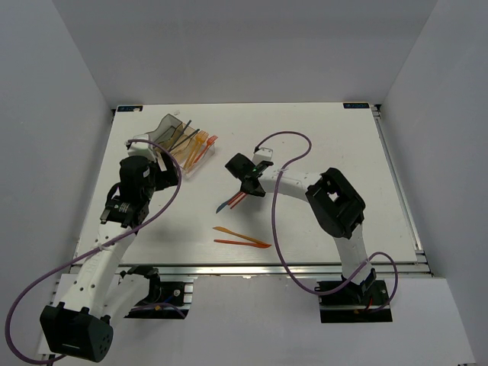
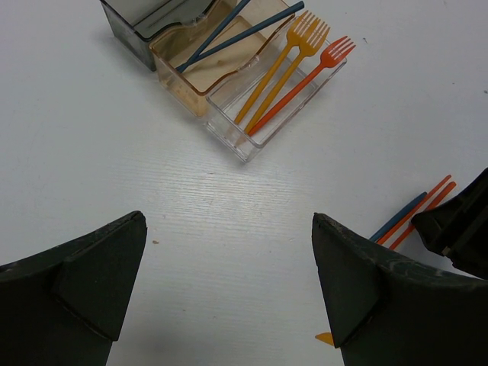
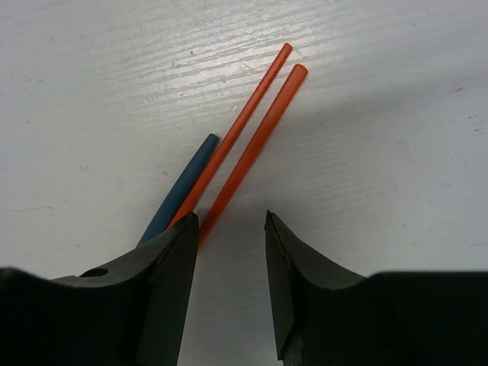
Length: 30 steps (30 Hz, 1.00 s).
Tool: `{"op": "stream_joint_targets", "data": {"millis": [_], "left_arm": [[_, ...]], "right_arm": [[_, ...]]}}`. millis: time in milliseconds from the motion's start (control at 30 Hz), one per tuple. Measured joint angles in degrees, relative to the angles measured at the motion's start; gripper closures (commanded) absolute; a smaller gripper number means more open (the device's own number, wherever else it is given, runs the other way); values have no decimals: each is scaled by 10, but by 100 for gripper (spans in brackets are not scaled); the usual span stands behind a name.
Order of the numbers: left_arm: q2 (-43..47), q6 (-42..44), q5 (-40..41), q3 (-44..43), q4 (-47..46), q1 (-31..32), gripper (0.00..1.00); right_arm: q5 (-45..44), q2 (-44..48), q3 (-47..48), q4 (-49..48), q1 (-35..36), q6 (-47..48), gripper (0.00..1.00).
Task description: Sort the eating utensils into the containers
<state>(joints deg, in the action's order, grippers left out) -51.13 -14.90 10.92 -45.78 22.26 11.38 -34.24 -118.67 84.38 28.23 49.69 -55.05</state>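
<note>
At the upper left of the desk (image 1: 328, 130), the row of containers (image 1: 174, 128) holds orange and dark utensils (image 1: 200, 146). Mid-frame, the right claw (image 1: 245, 185) sits over a small bundle (image 1: 231, 203) of blue and red-orange handles. Two orange pieces (image 1: 242, 238) lie lower centre in a narrow V, well apart from the rest.

Beneath the right end effector (image 3: 229, 221), the working ends of two orange utensils (image 3: 274, 114) are unclear, so fork, knife or spoon cannot be told, but the one blue utensil is a knife.
</note>
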Motion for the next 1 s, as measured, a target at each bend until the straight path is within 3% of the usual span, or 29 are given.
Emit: {"op": "stream_joint_targets", "data": {"millis": [433,500,533,600,833,1000], "left_arm": [[0,0,-16,0,0,0,2],[0,0,-16,1,0,0,2],[0,0,-16,1,0,0,2],[-1,0,-18,1,0,0,2],[-2,-4,-32,1,0,0,2],[-16,-28,-90,1,-9,0,2]], "right_arm": [[-2,5,-20,-10,-5,1,57],[12,17,-37,-25,-12,4,72],[20,24,-50,-36,-18,7,88],[35,40,-75,-52,-31,10,100],[60,64,-108,-71,-60,26,100],[53,100,-150,-57,-61,71,100]]}}
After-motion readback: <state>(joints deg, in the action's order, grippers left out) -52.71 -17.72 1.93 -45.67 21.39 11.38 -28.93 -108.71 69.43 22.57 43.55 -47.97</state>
